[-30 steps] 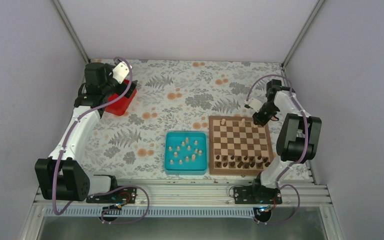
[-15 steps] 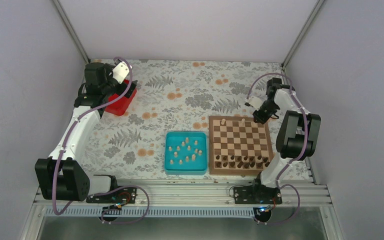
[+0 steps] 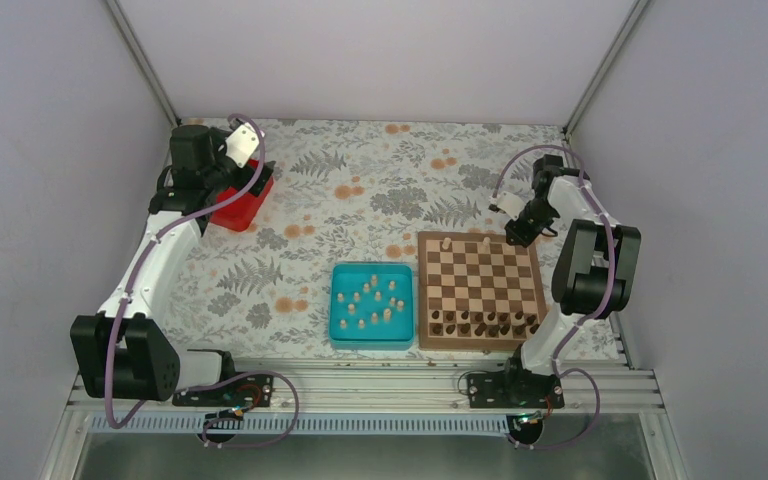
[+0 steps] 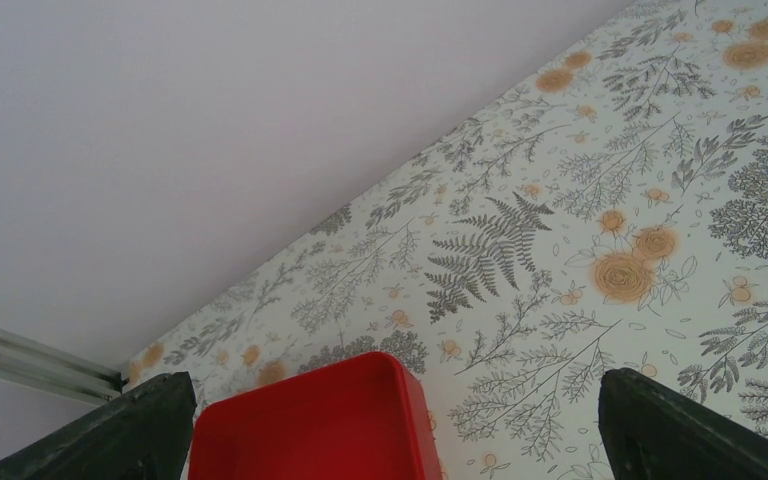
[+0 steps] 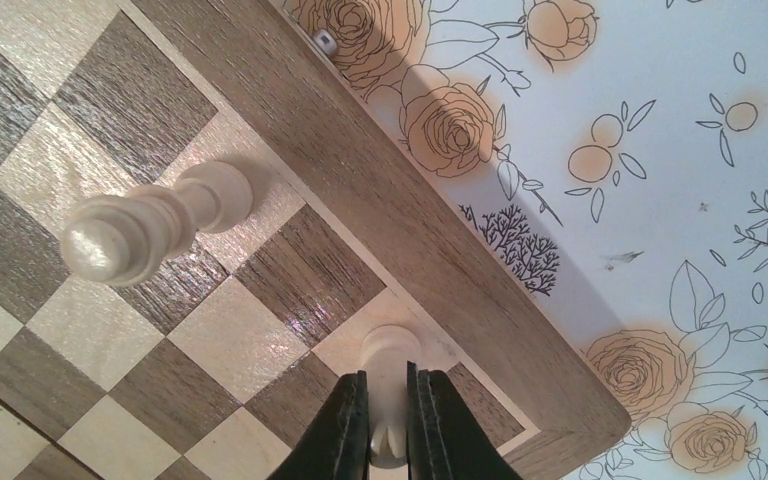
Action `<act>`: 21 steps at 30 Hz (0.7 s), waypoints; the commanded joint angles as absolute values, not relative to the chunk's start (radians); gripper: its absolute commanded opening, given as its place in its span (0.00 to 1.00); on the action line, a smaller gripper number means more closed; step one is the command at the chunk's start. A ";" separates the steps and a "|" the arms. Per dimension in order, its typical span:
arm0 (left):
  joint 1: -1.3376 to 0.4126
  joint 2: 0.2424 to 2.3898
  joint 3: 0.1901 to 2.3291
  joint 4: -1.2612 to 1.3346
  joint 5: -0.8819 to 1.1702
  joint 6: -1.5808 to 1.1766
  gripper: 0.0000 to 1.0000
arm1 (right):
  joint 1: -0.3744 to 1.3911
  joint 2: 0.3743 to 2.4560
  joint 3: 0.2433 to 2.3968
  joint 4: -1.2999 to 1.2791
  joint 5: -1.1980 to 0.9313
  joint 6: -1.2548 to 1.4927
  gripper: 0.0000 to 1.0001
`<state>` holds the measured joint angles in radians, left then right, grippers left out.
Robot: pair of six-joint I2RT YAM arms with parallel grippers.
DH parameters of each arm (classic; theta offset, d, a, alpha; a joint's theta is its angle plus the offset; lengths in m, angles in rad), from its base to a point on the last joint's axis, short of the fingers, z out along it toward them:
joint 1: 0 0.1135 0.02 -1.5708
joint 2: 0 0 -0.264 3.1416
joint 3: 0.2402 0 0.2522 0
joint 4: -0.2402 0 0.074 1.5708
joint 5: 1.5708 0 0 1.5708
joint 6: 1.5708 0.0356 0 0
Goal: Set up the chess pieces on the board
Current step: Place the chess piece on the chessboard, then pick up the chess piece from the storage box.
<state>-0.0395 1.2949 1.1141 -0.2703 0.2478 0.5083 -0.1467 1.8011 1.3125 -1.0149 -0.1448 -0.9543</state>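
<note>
The right gripper's [image 5: 387, 400] two dark fingers [image 5: 345, 430] were clamped on a small pale beige wooden chessman [image 5: 390, 345], pinching its upper part with only that piece between them. Its round base sat over the light square one in from the right end of the far row of the square wooden chessboard with light and dark brown checks [image 5: 290, 265]. It appeared to touch the wood, though the steep wrist view left that uncertain. A second pale beige chessman [image 5: 150, 225] stood free two squares along the same far row.

The left gripper's [image 4: 392, 385] fingers [image 4: 130, 430] were spread wide, holding nothing, above the corner of a red plastic box [image 4: 310, 420].

In the overhead view the right arm [image 3: 585, 265] reached forward along the board's right side, its wrist bent down at the far right corner. The left arm [image 3: 155, 260] stretched to the far left of the table, over the red box.

A row of dark brown chessmen [image 3: 485, 322] lined the board's near edge. The other loose pale chessmen [image 3: 370, 300] lay scattered in a teal square tray [image 3: 338, 300] just beside the board's left edge.

Everything rested on a white cloth printed with grey ferns and orange roses [image 3: 360, 200]. Plain pale lilac walls [image 3: 380, 60] enclosed it, and a metal rail [image 3: 360, 385] ran along the near side.
</note>
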 commanded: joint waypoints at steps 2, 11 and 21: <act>-0.037 1.299 1.117 -0.265 0.264 0.513 1.00 | -0.155 1.825 1.320 -1.019 -0.155 -0.967 0.11; -0.037 1.302 1.113 -0.263 0.257 0.514 1.00 | -0.154 1.782 1.351 -1.017 -0.172 -0.965 0.41; -0.037 1.287 1.098 -0.249 0.256 0.508 1.00 | 0.018 1.655 1.558 -1.173 -0.156 -0.903 0.52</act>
<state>-0.0395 1.2976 1.1133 -0.2695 0.2474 0.5087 -0.1146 1.7477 1.4872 -1.0966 -0.1600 -0.9497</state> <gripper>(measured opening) 0.999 0.510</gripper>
